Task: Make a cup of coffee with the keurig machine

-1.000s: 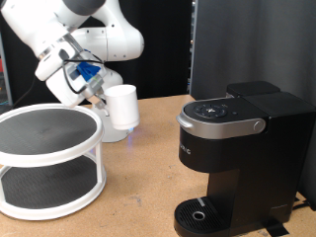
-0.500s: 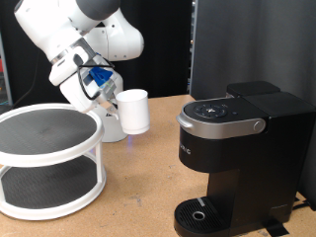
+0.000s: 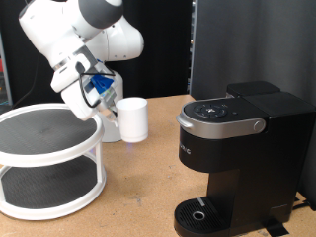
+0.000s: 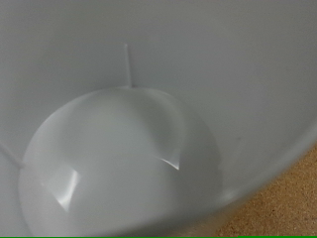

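Jaws: visible at the mug's rim in the exterior view and absent from the wrist view, closed and pinching the wall. The two-finger gripper (image 3: 107,99) sits at the rim of the small plain white ceramic cup (image 3: 133,118), on the side toward the exterior view's left.

Cup: appears raised off the brown wooden tabletop (image 3: 138,193), though its base is hard to separate from the arm's white base behind it. The wrist view is filled by the cup's glossy white interior (image 4: 129,149), empty and dry, with a strip of tabletop at one corner.

Surroundings: just beside the cup, toward the exterior view's left, stands a white two-tier round rack with dark mesh shelves (image 3: 44,158). Well apart, toward the exterior view's right, stands the large boxy matte-black keurig machine (image 3: 242,148), grey-silver lid handle down, round drip base bare.

Judgement: step in hand is carrying the cup toward the brewer. The drip base has nothing on it, so placement is not yet done. That placement calls for the cup upright, centred under the spout, and low enough to clear the overhanging brew head.
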Tool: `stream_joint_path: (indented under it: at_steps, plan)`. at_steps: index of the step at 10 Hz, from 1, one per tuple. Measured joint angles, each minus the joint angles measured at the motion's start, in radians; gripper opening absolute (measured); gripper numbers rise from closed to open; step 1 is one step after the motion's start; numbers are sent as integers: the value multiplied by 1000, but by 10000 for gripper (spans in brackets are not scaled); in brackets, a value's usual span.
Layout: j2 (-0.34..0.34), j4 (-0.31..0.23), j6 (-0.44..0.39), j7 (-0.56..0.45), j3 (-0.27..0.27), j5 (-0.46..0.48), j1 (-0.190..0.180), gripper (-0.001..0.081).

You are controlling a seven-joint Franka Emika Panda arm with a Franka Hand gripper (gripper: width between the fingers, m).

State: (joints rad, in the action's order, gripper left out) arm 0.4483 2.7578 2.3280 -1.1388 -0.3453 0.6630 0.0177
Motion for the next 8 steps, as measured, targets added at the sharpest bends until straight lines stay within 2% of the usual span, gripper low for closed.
stream_joint_path:
  at_steps: [4,8]
  plan:
    - [-106,28,165,-93,6,116,-68,70]
    - [-233,20,254,-229,7,288,-132,70]
